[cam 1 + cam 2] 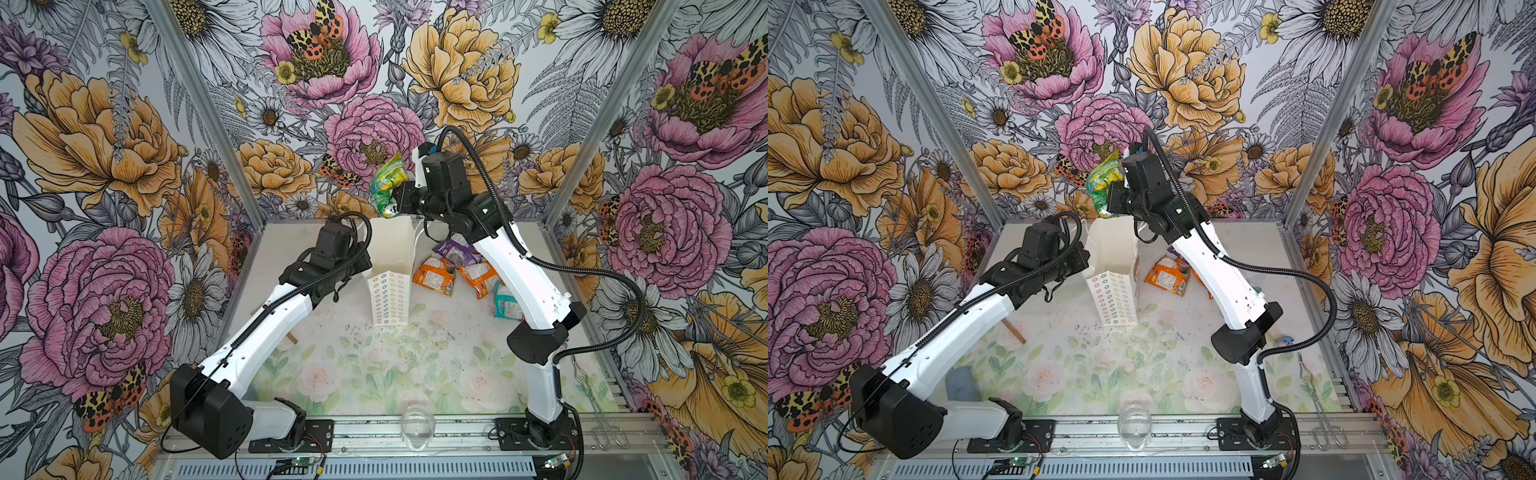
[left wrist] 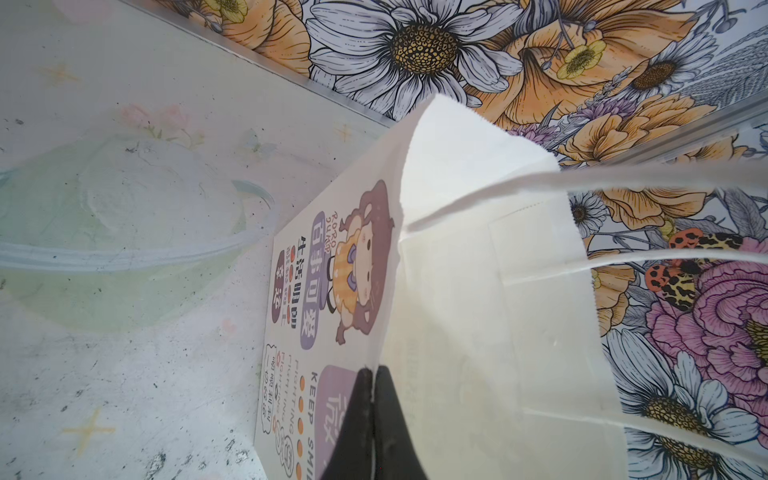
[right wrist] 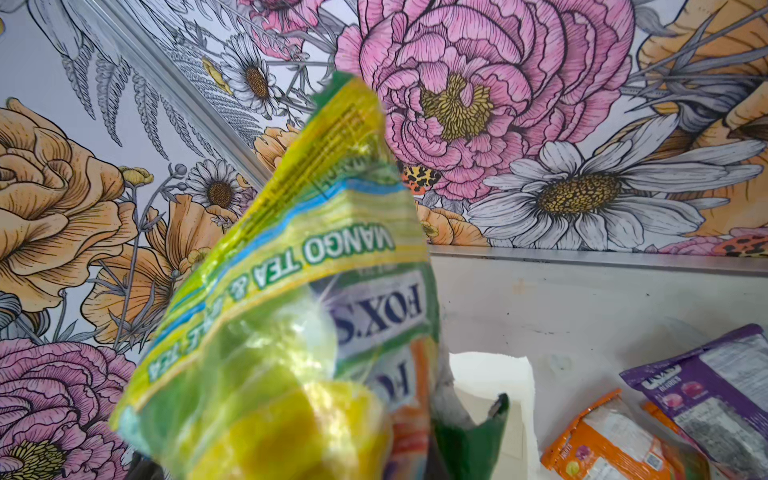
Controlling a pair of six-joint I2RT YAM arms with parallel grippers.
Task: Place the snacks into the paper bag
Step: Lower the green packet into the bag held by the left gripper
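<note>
Right end effector (image 1: 394, 194): clenched on the green-yellow packet (image 1: 386, 178), which it grasps up in the air.
Green-yellow packet (image 3: 291, 311): the print reads "FOX'S" and "MANGO TEA"; in both top views it hangs above the open mouth of the paper bag (image 1: 388, 299) and is not inside it.
Left end effector (image 2: 374, 376): clenched on the rim of the bag's wall, with both fingers pressed together on the paper.
Paper bag (image 2: 457, 291): stands upright on the desk (image 1: 374, 365) with its mouth open; the near side has rows of small coloured rings, and another side has a cartoon figure.
Other snacks: purple packet (image 1: 457, 249), two orange-and-white packets (image 1: 434, 276) (image 1: 478, 276) and teal packet (image 1: 505, 303) lie on the desk just beside the bag, partly under the right arm.
Clear glass (image 1: 417, 419): stands at the front edge of the desk, well apart from the bag.
</note>
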